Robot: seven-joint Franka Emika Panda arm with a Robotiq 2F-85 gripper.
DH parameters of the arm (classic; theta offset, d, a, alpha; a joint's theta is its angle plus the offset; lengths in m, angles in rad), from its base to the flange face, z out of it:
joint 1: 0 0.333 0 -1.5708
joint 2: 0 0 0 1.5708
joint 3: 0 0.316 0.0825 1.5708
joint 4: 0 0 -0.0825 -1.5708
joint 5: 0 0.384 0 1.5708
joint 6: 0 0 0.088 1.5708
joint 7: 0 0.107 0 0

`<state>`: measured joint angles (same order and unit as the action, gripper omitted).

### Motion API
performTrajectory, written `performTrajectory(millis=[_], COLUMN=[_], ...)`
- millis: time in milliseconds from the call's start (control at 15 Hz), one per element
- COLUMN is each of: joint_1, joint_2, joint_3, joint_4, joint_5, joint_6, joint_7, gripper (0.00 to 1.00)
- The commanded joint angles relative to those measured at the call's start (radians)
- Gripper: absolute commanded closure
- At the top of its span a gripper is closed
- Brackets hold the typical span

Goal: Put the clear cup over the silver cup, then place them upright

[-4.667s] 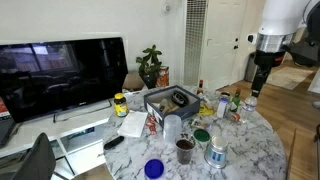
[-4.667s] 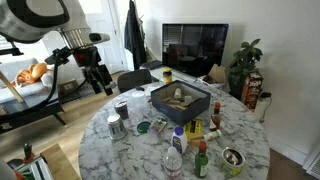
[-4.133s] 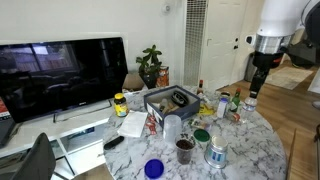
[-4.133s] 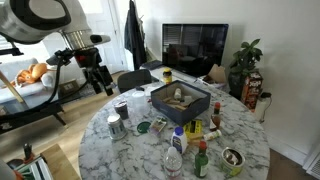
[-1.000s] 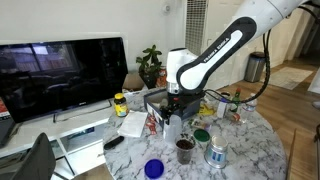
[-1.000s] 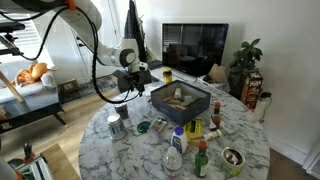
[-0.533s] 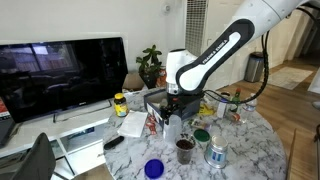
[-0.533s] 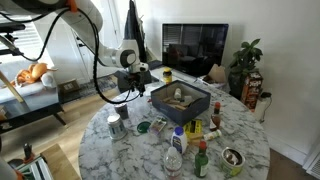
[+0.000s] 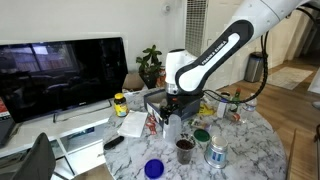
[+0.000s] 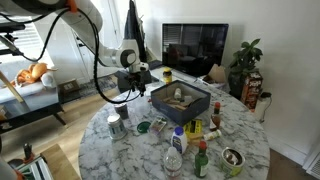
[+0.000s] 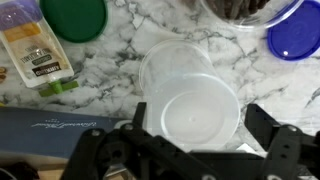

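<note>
The clear cup (image 11: 190,100) stands on the marble table, and in the wrist view I look straight down on its round end. It also shows in both exterior views (image 9: 172,127) (image 10: 122,109). My gripper (image 11: 200,126) is lowered over it with the jaws open, one dark finger (image 11: 137,128) on each side of the cup. I cannot tell whether they touch it. The gripper shows in both exterior views (image 9: 173,108) (image 10: 129,88). The silver cup (image 9: 214,153) stands near the table's edge, apart from the clear cup, and shows again in an exterior view (image 10: 114,126). It is out of the wrist view.
A dark brown cup (image 9: 185,150) and a blue lid (image 9: 153,168) stand close to the clear cup. A green lid (image 11: 72,18) and a labelled bottle (image 11: 35,55) lie beside it. A dark box (image 10: 180,100) sits mid-table, with bottles and jars around it.
Since about four seconds ago the arm has swung in from beside the table and come down over the clear cup. Over the last second it has stayed nearly still.
</note>
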<state>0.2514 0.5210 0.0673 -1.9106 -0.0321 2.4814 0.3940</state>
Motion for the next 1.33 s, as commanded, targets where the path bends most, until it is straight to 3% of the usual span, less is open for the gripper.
performTrajectory(millis=[0, 1267], joint_1=[0.037, 0.072], joint_2=[0.009, 0.02], joint_3=[-0.037, -0.067], joint_4=[0.002, 0.005], joint_5=[-0.037, -0.083], joint_6=[0.017, 0.023], joint_7=[0.032, 0.071], gripper=[0.0, 0.0])
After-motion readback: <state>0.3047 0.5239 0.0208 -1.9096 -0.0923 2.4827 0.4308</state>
